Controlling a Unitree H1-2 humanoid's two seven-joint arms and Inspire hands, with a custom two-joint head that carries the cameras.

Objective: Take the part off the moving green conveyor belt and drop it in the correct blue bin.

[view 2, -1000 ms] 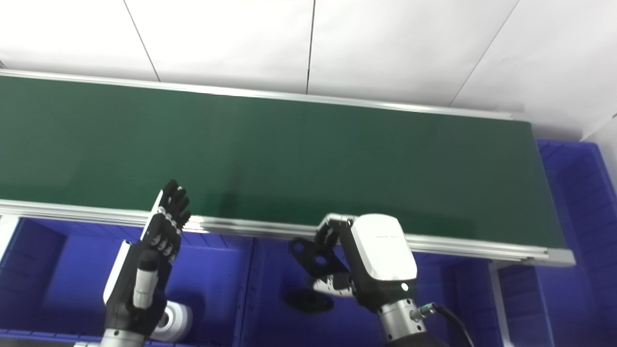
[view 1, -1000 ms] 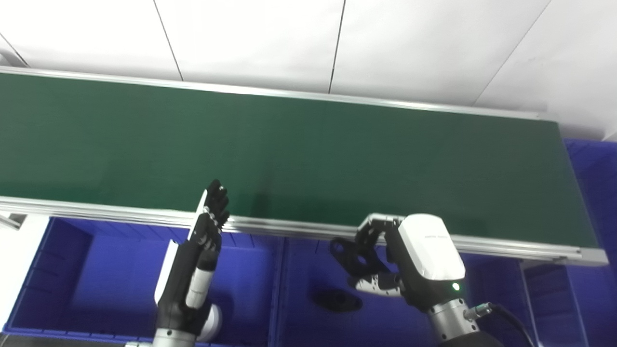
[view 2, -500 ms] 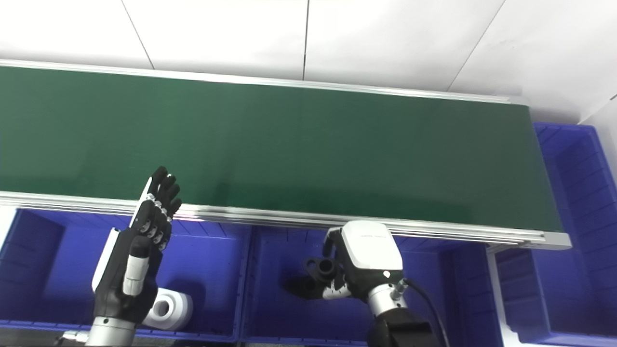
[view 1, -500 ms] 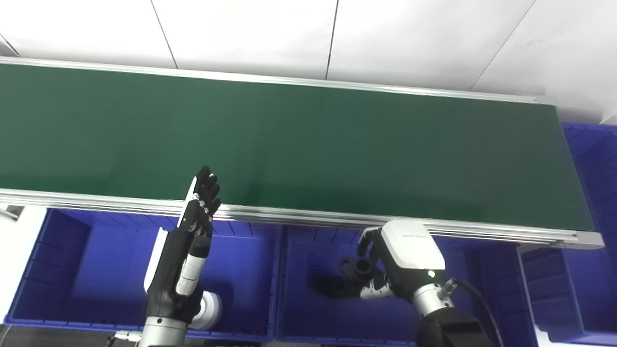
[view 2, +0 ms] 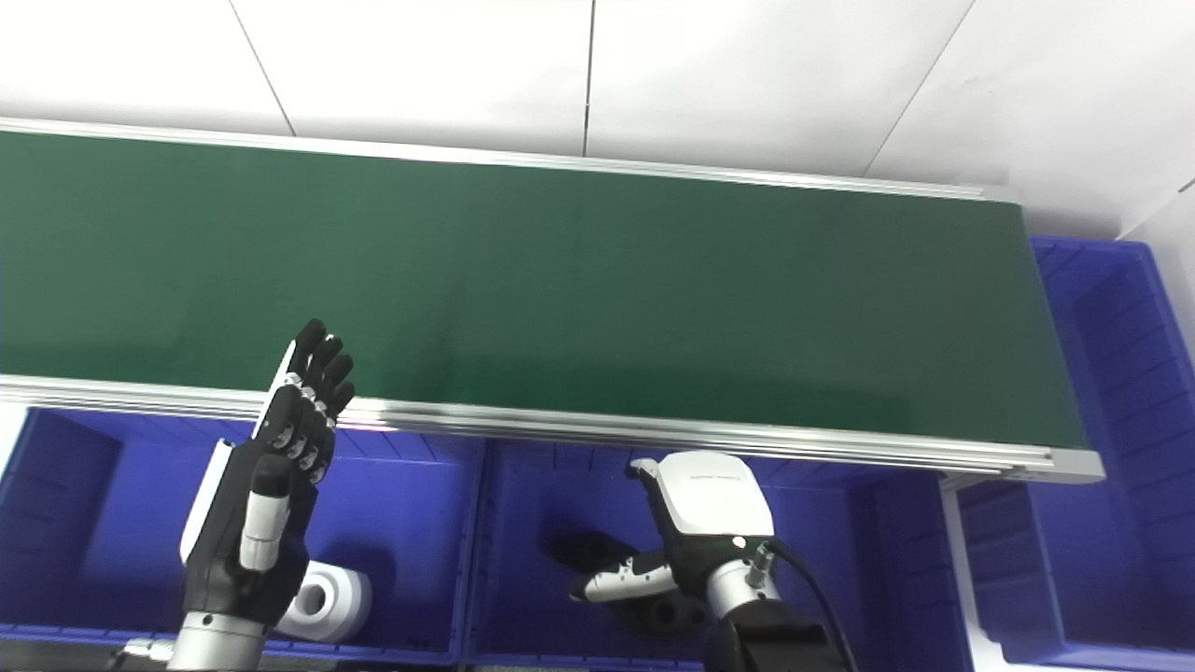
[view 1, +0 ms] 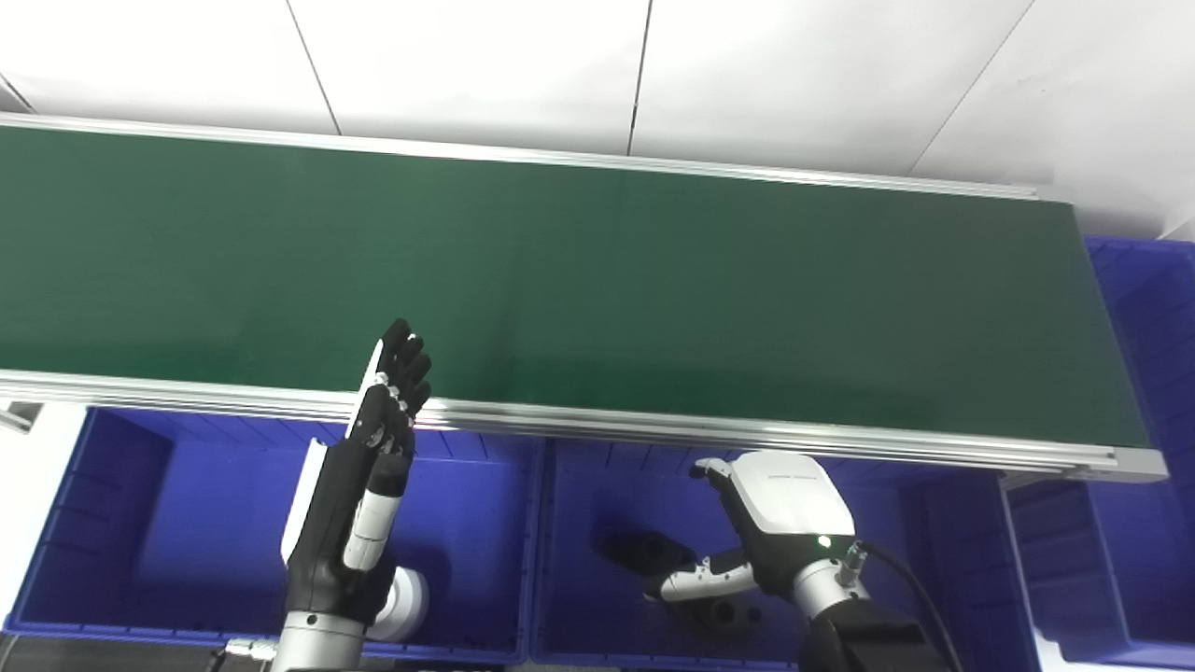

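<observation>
In the middle blue plastic bin, just near of the long green conveyor belt, the right hand hangs low with its fingers spread and its thumb stretched left, holding nothing. The task's thing, a black part with round holes, lies on the bin floor directly under that hand, beside a second dark, similar-looking part a little farther in and to the left. The drop looks done, so the risk from here is in the exit: lifting carelessly, the spread fingers could snag the part below or knock the bin's far wall and the belt's aluminium rail just above it. The left hand stands upright over the left blue bin, fingers straight and close together, empty; it reaches up past the rail and could catch a passing piece if it leaned farther in. That left bin holds a white ring-shaped part, near its front wall. The belt shows bare.
</observation>
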